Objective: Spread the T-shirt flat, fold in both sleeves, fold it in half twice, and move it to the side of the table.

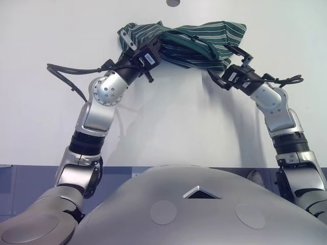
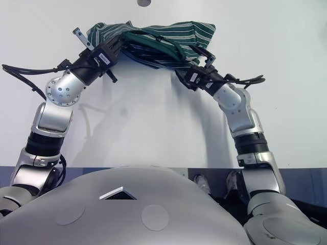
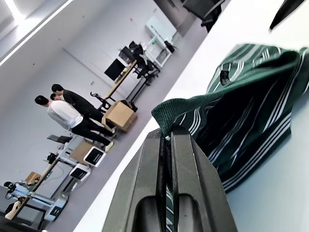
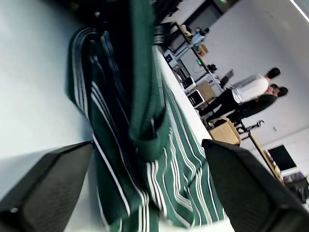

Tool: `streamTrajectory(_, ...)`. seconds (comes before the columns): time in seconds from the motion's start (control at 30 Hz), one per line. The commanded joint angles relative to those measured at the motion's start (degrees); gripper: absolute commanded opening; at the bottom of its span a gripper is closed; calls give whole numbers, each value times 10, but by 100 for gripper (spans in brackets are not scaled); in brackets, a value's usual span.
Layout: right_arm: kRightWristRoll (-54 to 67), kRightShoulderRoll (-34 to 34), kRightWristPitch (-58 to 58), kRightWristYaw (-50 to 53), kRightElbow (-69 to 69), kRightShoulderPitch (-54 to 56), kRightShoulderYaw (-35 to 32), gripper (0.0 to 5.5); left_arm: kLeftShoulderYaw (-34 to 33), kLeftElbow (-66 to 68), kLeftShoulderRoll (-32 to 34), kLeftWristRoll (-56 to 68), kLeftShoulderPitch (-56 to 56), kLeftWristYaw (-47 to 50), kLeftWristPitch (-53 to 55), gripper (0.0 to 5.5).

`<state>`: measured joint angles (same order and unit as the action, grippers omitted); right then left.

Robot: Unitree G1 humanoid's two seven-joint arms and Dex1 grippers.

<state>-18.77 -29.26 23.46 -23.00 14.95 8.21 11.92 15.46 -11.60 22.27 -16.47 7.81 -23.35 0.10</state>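
Toward the far edge of the white table (image 1: 179, 117), the green striped T-shirt (image 1: 204, 35) sits bunched in a heap between my arms. My left pincer (image 3: 166, 135) is clamped on its ribbed edge; my right pincer (image 4: 147, 145) gapes wide at the heap's right side.

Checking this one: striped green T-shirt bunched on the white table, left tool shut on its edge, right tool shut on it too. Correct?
No: the right tool is open, fingers spread either side of the T-shirt, per the right wrist view. The T-shirt is bunched on the table and the left tool is shut on its edge.
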Motion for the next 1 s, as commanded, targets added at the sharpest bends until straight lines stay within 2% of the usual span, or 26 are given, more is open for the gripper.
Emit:
streamTrajectory(0.03, -35, 16, 2, 46, 42, 45, 6, 421, 4, -8, -7, -1, 11, -5, 10, 2)
streamTrajectory(0.27, -49, 16, 4, 88, 76, 52, 4, 272, -8, -6, -7, -2, 19, 2, 5, 0)
streamTrajectory(0.53, -27, 17, 8, 89, 70, 50, -5, 106, -14, -4, -3, -6, 18, 8, -2, 0)
streamTrajectory(0.73, -15, 16, 8, 80, 60, 58, -13, 13, -17, -3, 0, -7, 20, 9, -8, 0)
streamTrajectory(0.8, 0, 5, 8, 55, 33, 56, -13, 4, -20, -7, 3, -4, 24, 7, -9, 0)
streamTrajectory(0.87, 47, -30, -4, -14, -23, 48, -22, 4, -22, -14, 17, 10, 32, -18, -16, 0)
streamTrajectory(1.0, 237, -133, -85, -207, -167, 41, -66, 4, -45, -63, 88, 101, 49, -141, -19, 0)
